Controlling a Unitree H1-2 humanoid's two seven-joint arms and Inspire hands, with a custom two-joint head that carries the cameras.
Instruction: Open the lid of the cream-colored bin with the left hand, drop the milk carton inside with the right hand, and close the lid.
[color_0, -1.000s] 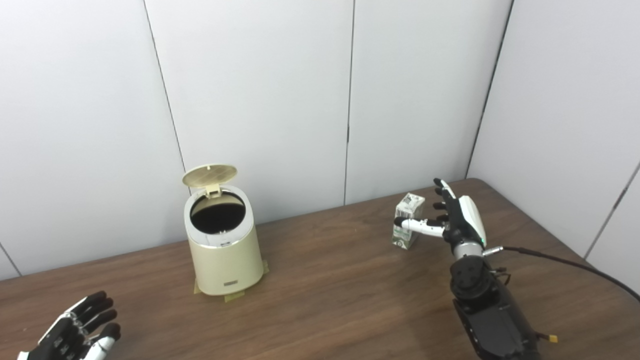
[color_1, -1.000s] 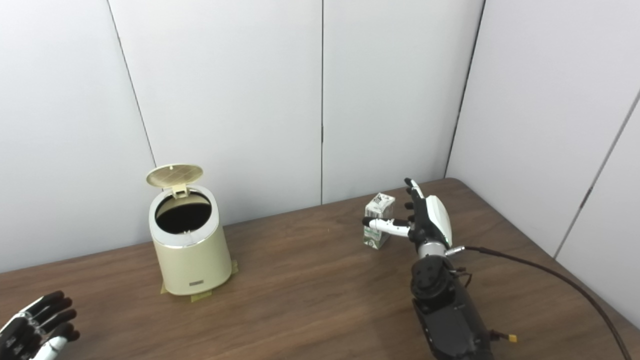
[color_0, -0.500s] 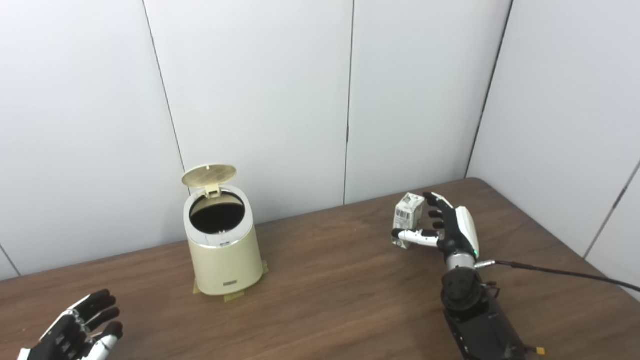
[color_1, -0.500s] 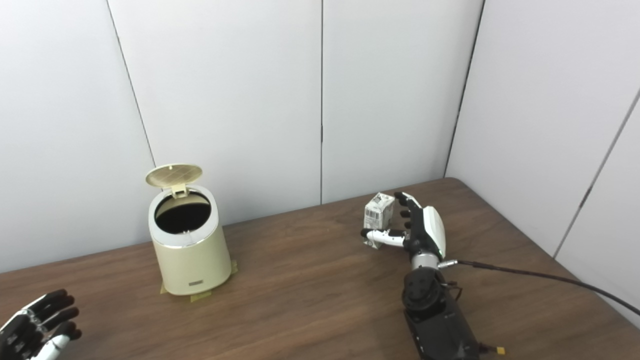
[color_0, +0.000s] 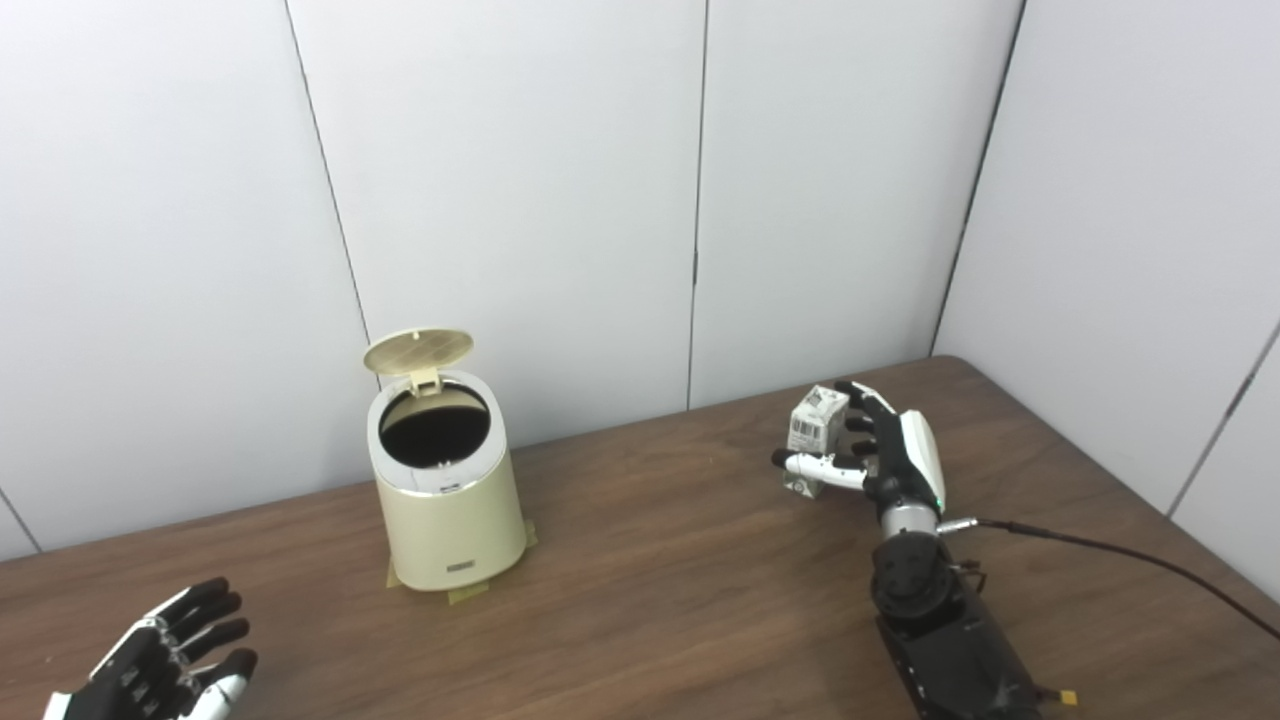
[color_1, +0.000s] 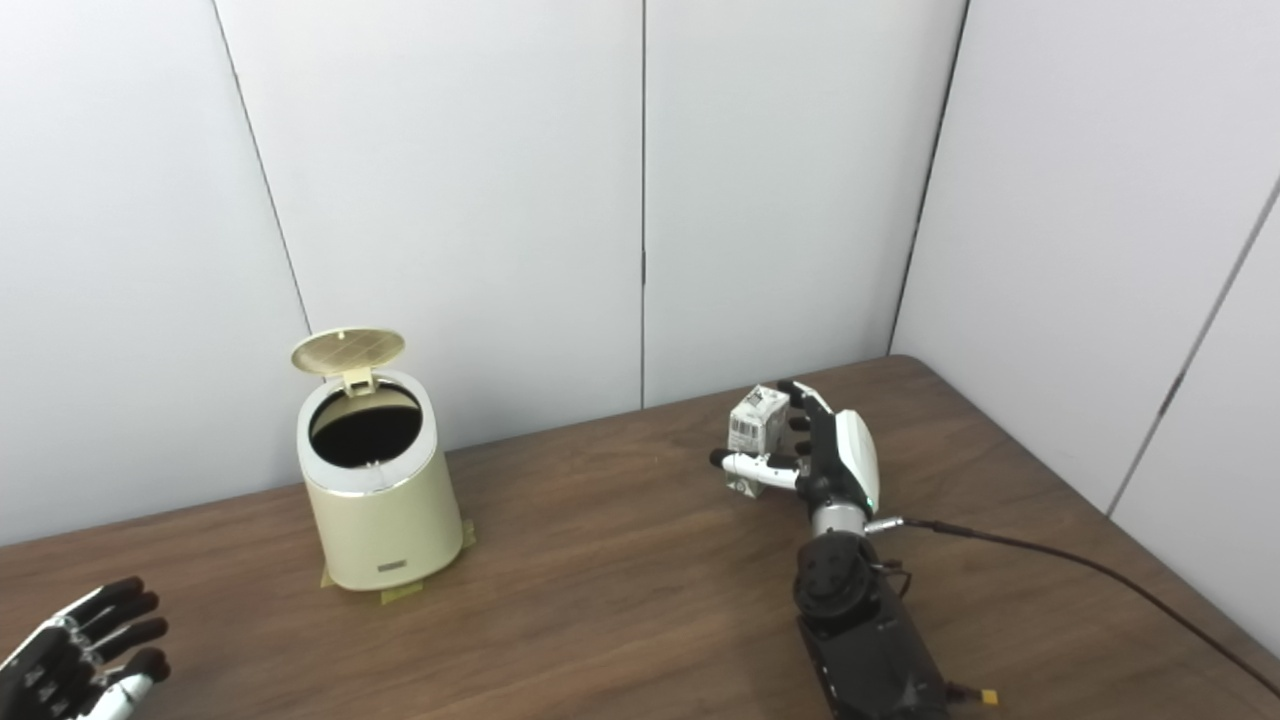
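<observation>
The cream-colored bin (color_0: 448, 520) stands left of centre on the table with its round lid (color_0: 418, 351) tipped up at the back and its dark inside showing. The small white milk carton (color_0: 810, 428) is at the right, leaning a little. My right hand (color_0: 885, 455) is still part open around it, thumb across its front and fingers curled behind its top. Whether the carton's base still touches the table I cannot tell. My left hand (color_0: 160, 675) rests open at the bottom left corner, well clear of the bin.
The brown wooden table (color_0: 650, 580) ends at white wall panels behind and to the right. Yellow tape (color_0: 465, 593) marks the bin's foot. A dark cable (color_0: 1100, 545) trails from my right wrist across the table's right side.
My right hand's fingers have partly closed around the milk carton, which now leans slightly, and the arm has drawn a little to the left. The left hand has barely shifted.
</observation>
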